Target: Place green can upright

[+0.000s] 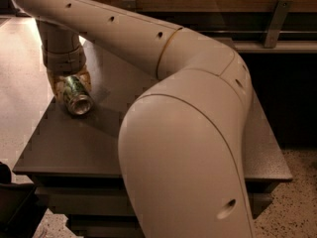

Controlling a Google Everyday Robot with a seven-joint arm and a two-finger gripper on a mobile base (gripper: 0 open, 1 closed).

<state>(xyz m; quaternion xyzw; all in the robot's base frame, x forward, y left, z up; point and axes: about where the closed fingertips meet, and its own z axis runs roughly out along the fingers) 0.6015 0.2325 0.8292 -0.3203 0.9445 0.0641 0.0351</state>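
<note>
Camera view | tool (72, 88) closes around green can (77, 97), lying on table (74, 148) (rear hidden)

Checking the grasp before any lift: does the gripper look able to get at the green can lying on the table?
Probably yes. The gripper sits over the green can, which lies on its side near the left edge of the table, with fingers closing in on both flanks; nothing blocks it.

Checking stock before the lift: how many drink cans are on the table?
1. The green can lies on its side near the left edge of the table, between the gripper's closing fingers. The arm blocks much of it, so others may be hidden.
</note>
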